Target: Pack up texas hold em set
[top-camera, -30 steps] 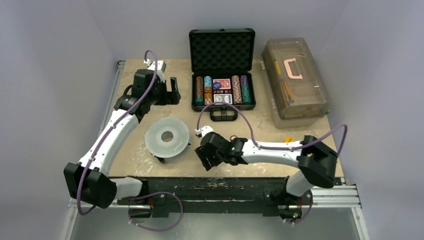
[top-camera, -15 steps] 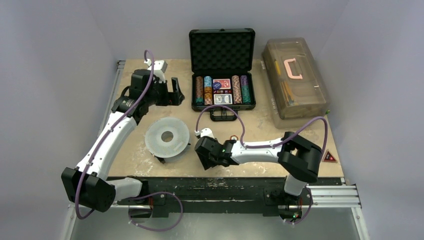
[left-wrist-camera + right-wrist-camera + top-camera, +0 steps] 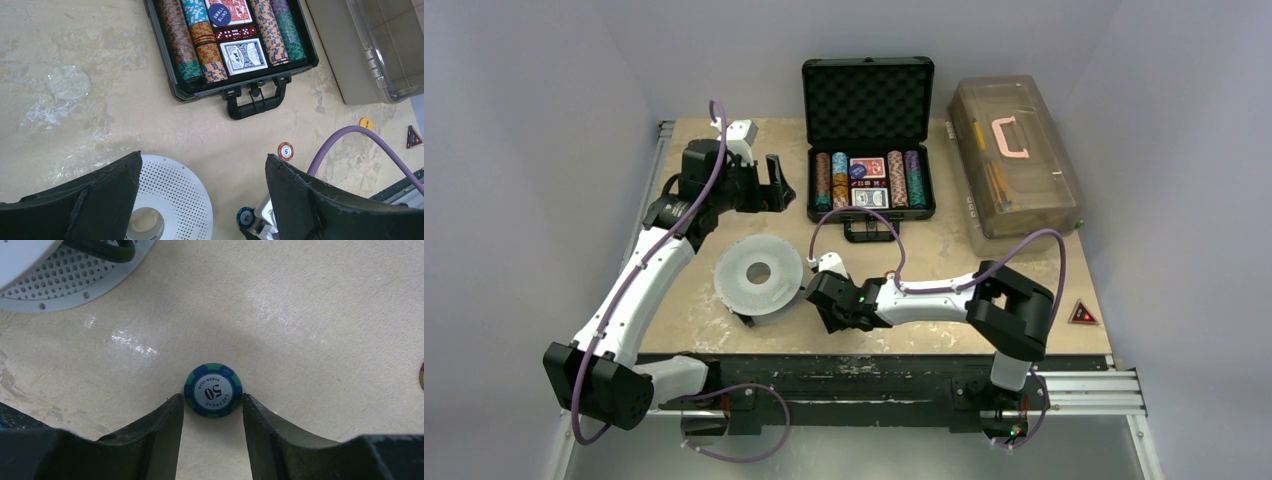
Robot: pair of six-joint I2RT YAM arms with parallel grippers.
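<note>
1. At far left, the left gripper [image 3: 774, 185]: hangs spread wide and empty above the table [image 3: 694, 330], just left of the black briefcase [image 3: 867, 100], well apart from any loose chip
2. Next, the perforated grey-white disc [image 3: 758, 273]: lies flat between the two arms, rim near the left side of the right arm's work spot; belongs to no part of the set, so best kept clear of
3. Then the right gripper [image 3: 212, 399]: sits low over the tabletop, half closed, one tip on each side of the blue-green 50 chip [image 3: 213, 391]; looks to meet the rim on both sides, yet cannot tell whether already pinching
4. That chip: lies flat, face up, round and so without a long axis; sits right at those fingertips, hence far nearer the right arm than the left
5. Probably calls for a firm squeeze across the rim and a straight lift; thin and flush with the tabletop, so likely to slip from the tips
6. Farther off and slightly right, the briefcase: stands open with lid upright and handle toward the arms, holding chip rows [image 3: 180, 45] and card decks [image 3: 243, 55]; bare tabletop between for the carry
7. Right of that path, an orange chip [image 3: 285, 150] and a yellow button [image 3: 366, 123]: lie loose, apart from each other
8. At far right, the translucent toolbox [image 3: 1014, 170]: stands just beside the briefcase, hemming in that side
</note>
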